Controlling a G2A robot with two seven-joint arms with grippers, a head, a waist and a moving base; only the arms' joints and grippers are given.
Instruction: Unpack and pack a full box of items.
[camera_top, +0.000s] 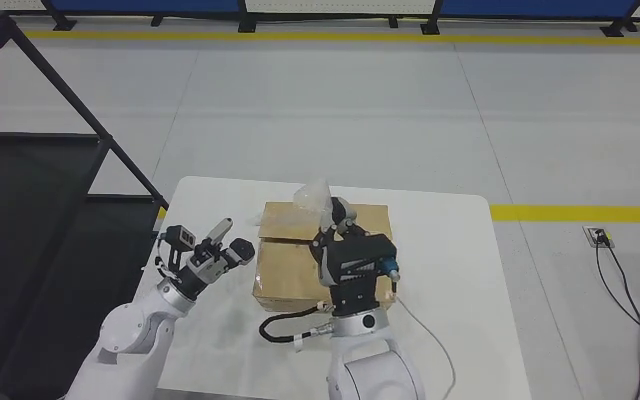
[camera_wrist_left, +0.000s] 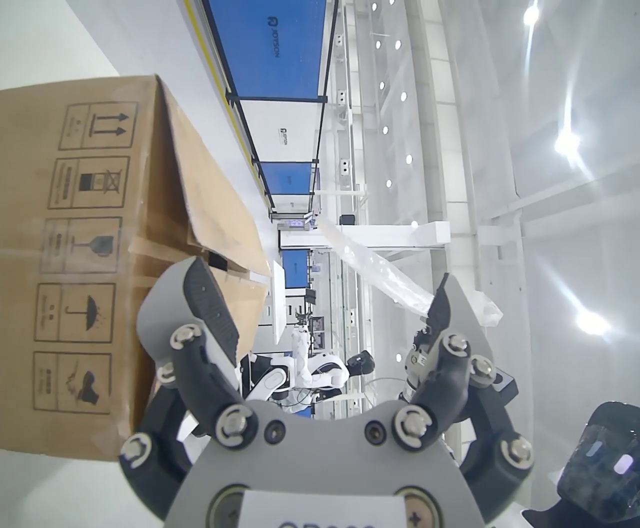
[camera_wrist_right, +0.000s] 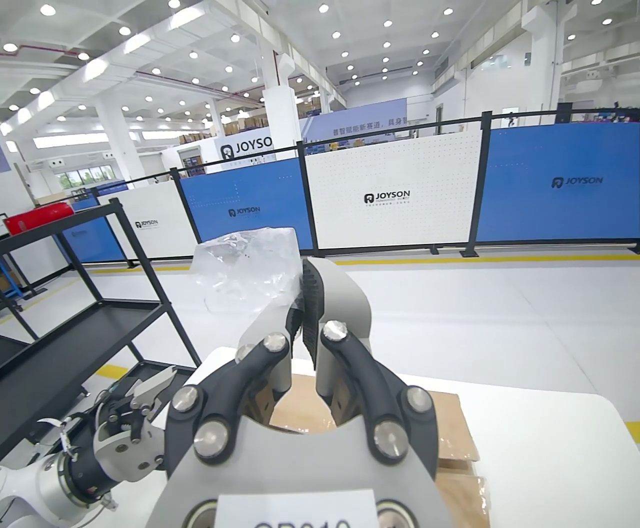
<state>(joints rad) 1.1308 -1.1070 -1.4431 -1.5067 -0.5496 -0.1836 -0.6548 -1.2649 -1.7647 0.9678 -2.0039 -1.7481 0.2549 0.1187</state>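
Two fingers (camera_wrist_right: 340, 300) of my right gripper (camera_wrist_right: 302, 295) are pinched together on a clear plastic bag (camera_wrist_right: 245, 270), and the crumpled film stands up past the fingertips. I cannot make out anything inside the film. From the top view the gripper holds the bag over the far edge of the cardboard box (camera_top: 290, 270), above the nearly shut flaps rather than down among them. My left gripper (camera_wrist_left: 320, 280) has its fingers (camera_wrist_left: 210, 300) spread wide with nothing between them. It waits just beside the box's left wall, the one printed with handling symbols, and is not touching it. The box sits near the middle of the white table (camera_top: 450, 300), with its top flaps folded nearly shut, so I cannot tell how much is left inside. A black rack (camera_top: 50, 220) stands off the table's left side. My reading is that the unpacking half has only begun. Only empty clear film is out and in hand with no resting place yet, and the rest of the contents are presumably inside. After this bag is set down on bare tabletop, the remaining items need to come out. Then everything has to go back in, so most of the job lies ahead.
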